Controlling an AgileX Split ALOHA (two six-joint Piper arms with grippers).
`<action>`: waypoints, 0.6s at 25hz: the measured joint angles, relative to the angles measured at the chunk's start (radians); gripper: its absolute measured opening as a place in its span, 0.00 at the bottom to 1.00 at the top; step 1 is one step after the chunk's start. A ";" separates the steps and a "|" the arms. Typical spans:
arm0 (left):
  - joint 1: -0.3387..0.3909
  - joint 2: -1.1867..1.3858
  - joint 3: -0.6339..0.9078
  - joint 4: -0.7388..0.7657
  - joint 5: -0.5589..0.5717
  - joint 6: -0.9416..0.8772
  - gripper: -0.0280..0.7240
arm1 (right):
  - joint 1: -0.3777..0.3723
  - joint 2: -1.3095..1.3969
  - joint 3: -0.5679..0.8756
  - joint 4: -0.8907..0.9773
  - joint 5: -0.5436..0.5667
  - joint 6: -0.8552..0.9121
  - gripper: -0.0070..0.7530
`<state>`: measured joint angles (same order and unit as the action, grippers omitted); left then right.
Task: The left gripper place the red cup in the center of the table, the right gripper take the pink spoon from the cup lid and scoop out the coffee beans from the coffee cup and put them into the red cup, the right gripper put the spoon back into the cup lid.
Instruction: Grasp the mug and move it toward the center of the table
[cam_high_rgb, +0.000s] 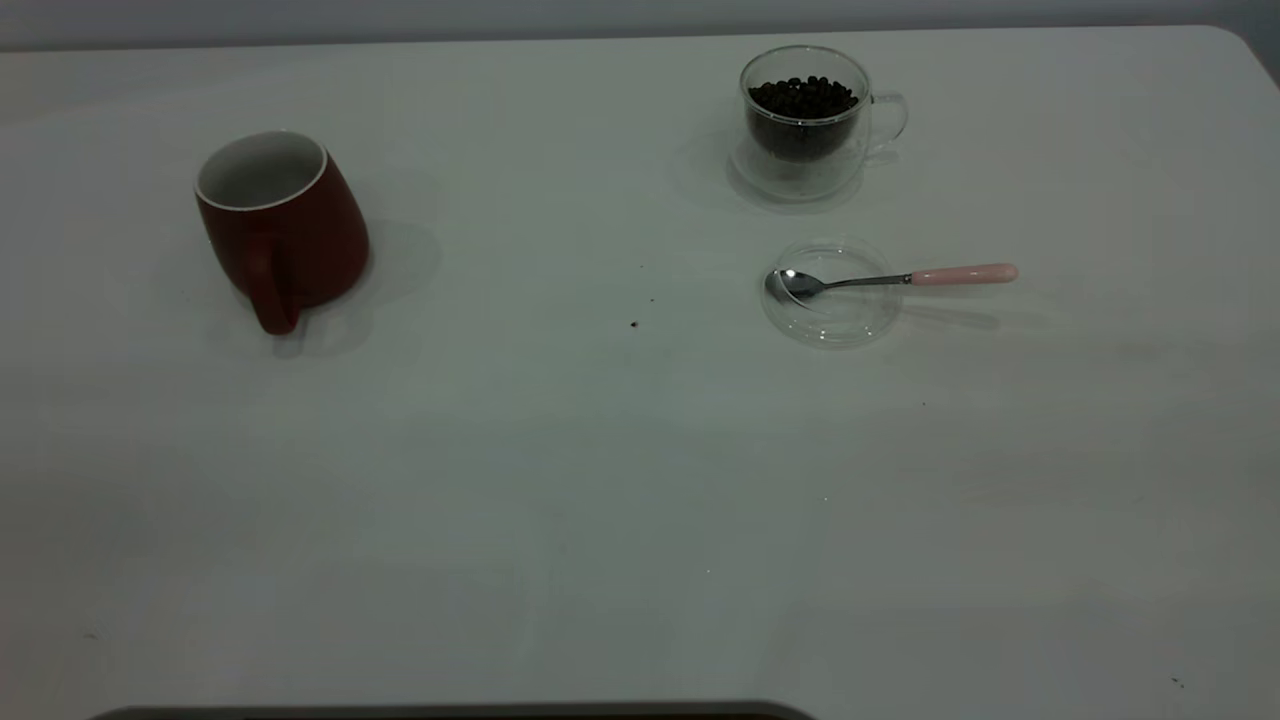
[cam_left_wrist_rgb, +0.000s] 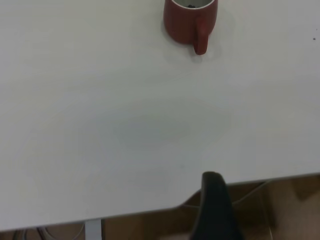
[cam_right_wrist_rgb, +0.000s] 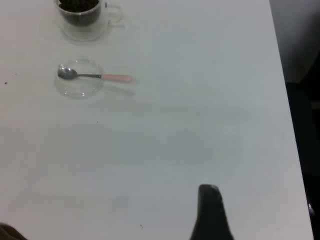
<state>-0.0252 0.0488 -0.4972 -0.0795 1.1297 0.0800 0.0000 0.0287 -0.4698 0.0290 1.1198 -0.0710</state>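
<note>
Nothing done yet. Red cup (cam_high_rgb: 281, 228) upright at counter (cam_high_rgb: 560, 480) left, well off centre. Pink spoon (cam_high_rgb: 890, 280) resting in cup lid (cam_high_rgb: 830, 318) (coffee cup (cam_high_rgb: 806, 122) full of coffee beans (cam_high_rgb: 803, 98)). Both arms parked; spread of fingers impossible to tell.

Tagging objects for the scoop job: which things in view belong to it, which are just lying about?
Job:
red cup, upright at the table's left
glass cup of coffee beans
pink spoon, bowl in the glass lid
table

Lying about:
dark specks near the middle
</note>
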 joint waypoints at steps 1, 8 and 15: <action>0.000 0.019 -0.016 0.000 -0.013 -0.001 0.82 | 0.000 0.000 0.000 0.000 0.000 0.000 0.76; 0.000 0.334 -0.228 -0.003 -0.060 0.003 0.82 | 0.000 0.000 0.000 0.000 0.001 0.000 0.76; 0.000 0.745 -0.378 -0.002 -0.093 0.165 0.82 | 0.000 0.000 0.000 0.000 0.001 0.000 0.76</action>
<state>-0.0252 0.7941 -0.8753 -0.0815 1.0366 0.2451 0.0000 0.0287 -0.4698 0.0290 1.1205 -0.0710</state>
